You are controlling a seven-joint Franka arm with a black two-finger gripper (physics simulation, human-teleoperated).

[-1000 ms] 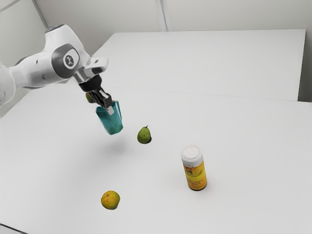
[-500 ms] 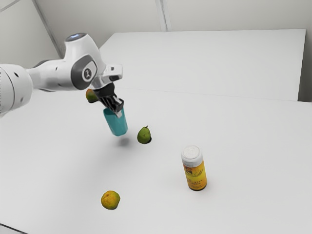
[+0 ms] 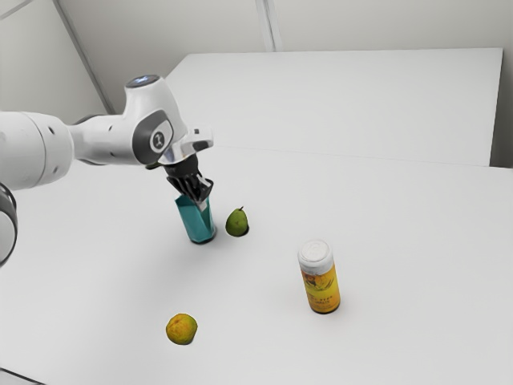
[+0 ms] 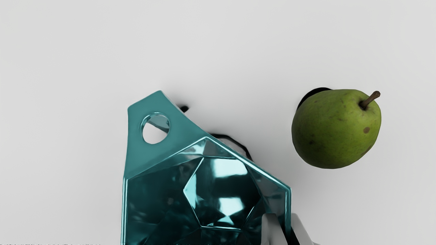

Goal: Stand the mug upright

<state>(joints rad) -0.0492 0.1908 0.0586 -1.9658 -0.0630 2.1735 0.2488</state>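
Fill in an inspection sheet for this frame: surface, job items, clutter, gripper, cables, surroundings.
Surface: smooth white tabletop, no spills seen.
Job items: teal faceted mug with a holed handle, roughly upright; whether its base fully rests is unclear.
Clutter: green stemmed pear beside the mug; round yellow-orange fruit; yellow cylindrical can with white top, standing.
Gripper: black two-finger claw, closed on the mug's wall.
Cables: none identifiable; thin dark line at the exterior view's lower-left corner, nature unclear.
Surroundings: plain pale walls.

The glossy, faceted teal mug (image 3: 197, 224) is roughly upright, right down at the white table (image 3: 401, 208).
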